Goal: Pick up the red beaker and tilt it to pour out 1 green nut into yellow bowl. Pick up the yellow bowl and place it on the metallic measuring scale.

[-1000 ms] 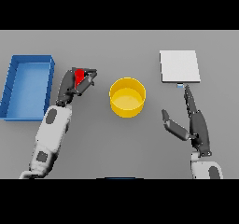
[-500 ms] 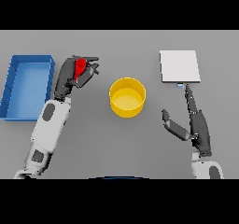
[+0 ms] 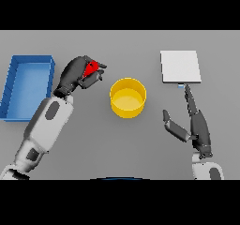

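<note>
The red beaker (image 3: 90, 68) is mostly hidden inside my left hand (image 3: 74, 72), whose fingers curl round it. It is held above the table, left of the yellow bowl (image 3: 127, 98), with its red tip pointing toward the bowl. The bowl stands at the table's middle, and I see no nut inside it. The metallic measuring scale (image 3: 180, 66) lies flat at the upper right. My right hand (image 3: 196, 125) rests below the scale, to the right of the bowl, with straight fingers and thumb spread, touching nothing.
A blue tray (image 3: 27, 87) with raised walls sits at the far left, close beside my left forearm.
My left hand has lifted the red beaker and carried it up and toward the bowl. The right hand has barely moved.
</note>
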### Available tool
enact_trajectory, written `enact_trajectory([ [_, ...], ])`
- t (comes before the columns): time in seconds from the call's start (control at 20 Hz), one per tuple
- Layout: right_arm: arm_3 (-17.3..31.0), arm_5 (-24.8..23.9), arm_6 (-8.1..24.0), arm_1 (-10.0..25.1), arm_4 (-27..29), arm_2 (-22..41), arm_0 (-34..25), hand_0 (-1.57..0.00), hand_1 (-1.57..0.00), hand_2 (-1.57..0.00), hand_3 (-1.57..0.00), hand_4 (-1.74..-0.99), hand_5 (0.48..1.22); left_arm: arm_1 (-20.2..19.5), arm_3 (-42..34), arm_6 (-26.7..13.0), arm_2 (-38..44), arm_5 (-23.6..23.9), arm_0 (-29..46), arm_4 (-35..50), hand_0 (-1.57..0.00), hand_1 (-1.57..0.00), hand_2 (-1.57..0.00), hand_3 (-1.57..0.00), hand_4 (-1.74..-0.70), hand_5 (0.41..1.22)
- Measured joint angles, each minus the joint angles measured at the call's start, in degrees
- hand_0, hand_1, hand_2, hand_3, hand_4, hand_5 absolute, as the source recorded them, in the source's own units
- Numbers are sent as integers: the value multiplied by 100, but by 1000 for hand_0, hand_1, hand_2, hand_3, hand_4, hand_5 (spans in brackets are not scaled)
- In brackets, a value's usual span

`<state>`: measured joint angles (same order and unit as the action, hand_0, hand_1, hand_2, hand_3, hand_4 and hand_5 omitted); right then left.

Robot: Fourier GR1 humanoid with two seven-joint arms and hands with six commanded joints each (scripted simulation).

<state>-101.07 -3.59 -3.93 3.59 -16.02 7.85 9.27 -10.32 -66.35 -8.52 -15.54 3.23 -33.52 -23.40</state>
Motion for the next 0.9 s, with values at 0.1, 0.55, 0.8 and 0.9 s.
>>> enact_trajectory([
  [0.1, -25, 29, -25, 1, 8, 19, 87, 1, 1, 1, 1, -1254, 687, -197, -20, -281, -345, -54, -196, -448, -1569, -1569, -1569, -1568, -1738, 1133],
  [0.55, -35, 41, 33, -16, 31, 12, 68, 1, 1, 1, 1, -1284, 705, -696, 428, -595, -1838, -641, -1208, -2080, -1571, -1571, -1571, -1571, -1649, 1201],
  [0.8, 82, 36, -142, -160, 191, -14, 102, 1, 1, 1, 1, -1292, 678, -802, 615, -443, -2580, -1466, -1835, -2578, -1571, -1571, -1571, -1277, -1701, 1215],
  [0.9, 80, 22, -148, -174, 237, -49, 98, 1, 1, 1, 1, -1295, 664, -807, 714, -163, -2891, -1599, -2049, -2780, -1571, -1571, -1571, -1383, -1713, 1217],
])
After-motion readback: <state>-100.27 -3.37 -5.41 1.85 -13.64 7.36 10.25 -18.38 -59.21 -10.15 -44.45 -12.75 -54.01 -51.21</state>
